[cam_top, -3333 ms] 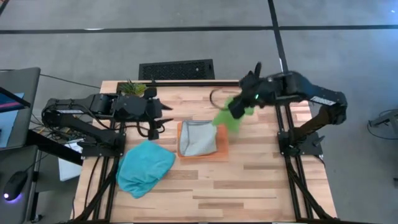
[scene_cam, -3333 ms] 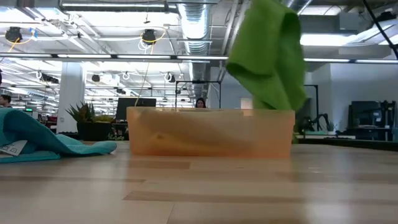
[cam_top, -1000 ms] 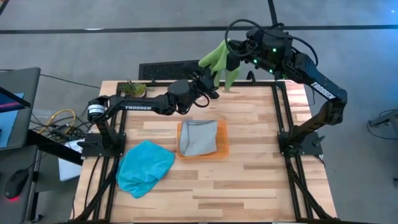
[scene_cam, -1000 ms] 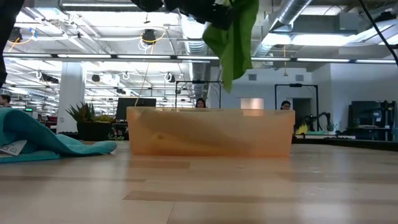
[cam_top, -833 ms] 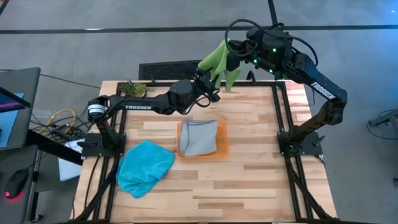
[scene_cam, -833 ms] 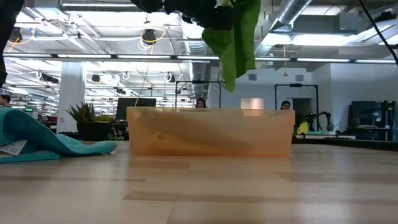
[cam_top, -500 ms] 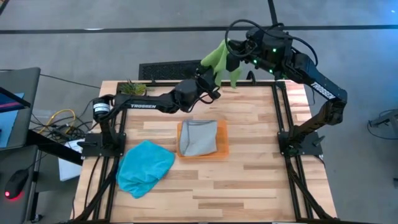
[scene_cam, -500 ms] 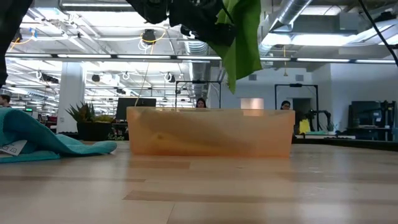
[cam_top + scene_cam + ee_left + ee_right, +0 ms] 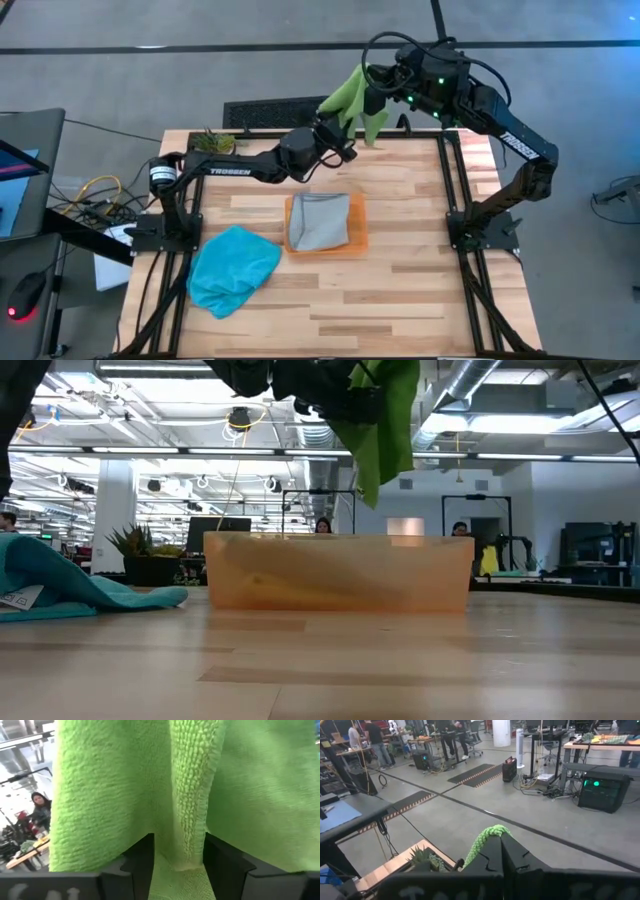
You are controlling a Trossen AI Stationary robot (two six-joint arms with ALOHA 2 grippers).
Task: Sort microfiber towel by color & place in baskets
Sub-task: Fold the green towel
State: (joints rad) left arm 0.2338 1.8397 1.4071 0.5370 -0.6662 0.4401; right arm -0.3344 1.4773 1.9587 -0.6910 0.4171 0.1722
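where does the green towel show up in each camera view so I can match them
High view: green towel hangs over the table's far edge, gripped by the right claw, left claw at its lower part.
Low view: top centre, hanging above the orange tray.
Left wrist view: fills the picture, a fold between the fingers.
Right wrist view: only a small bunch above the shut fingers.
Shared landmark: the tray, seen in the high and low views only.

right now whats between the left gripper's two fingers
A hanging fold of the green towel sits between the left gripper's open fingers in the left wrist view; the right gripper holds it from above.
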